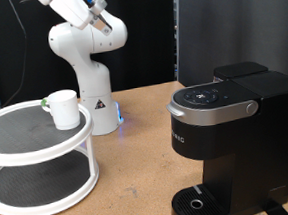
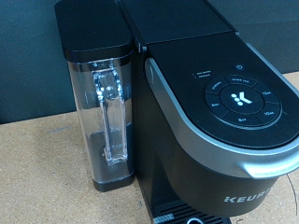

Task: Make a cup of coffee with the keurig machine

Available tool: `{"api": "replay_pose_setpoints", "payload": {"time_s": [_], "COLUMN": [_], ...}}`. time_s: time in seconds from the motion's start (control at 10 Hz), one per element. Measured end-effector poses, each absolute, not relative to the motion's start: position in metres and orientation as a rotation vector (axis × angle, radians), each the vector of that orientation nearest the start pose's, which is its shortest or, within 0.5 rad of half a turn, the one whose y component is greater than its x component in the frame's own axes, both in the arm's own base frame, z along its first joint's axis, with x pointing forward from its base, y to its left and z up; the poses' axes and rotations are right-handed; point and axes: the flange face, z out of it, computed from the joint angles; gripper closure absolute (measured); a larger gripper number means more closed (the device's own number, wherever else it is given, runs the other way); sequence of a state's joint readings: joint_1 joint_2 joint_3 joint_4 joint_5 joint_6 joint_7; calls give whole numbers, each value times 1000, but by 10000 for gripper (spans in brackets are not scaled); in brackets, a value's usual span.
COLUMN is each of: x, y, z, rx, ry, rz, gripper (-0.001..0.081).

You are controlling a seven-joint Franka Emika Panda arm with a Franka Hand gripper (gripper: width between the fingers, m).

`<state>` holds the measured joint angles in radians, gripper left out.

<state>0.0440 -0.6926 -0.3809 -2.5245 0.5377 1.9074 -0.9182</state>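
Arm: I see the white robot arm [image 1: 86, 37] raised at the exterior view's top, well above the worktop [image 1: 138, 163].
Jaws: not visible in either view; I cannot tell their state.
Cup: the cup [image 1: 63, 109] stands upright on the top tier of the round white shelf [image 1: 38, 156], exterior view's left.
Machine: the keurig machine [image 1: 227, 141] sits at the exterior view's right, lid closed; my wrist view shows its clear water tank [image 2: 103, 117] beside the round buttons [image 2: 240, 98].
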Motion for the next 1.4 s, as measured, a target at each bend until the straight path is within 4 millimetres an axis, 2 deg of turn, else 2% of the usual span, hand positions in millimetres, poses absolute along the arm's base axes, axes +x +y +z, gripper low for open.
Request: {"api": "replay_pose_setpoints", "payload": {"time_s": [0.3,0.7,0.8,0.9,1.1,1.4], "x": [329,280,272,274,278,271], "y": [-115,-153,-158,-158,-163,-176], "z": [508,516,519,518,513,508], "rx": [-2378,-2257,-2235,-2244,-2272,-2330], "ry": [-557,-688,-710,-698,-580,-330], "rz": [-563,-509,-509,-511,-580,-591], "gripper": [799,799,799,799,799,799]}}
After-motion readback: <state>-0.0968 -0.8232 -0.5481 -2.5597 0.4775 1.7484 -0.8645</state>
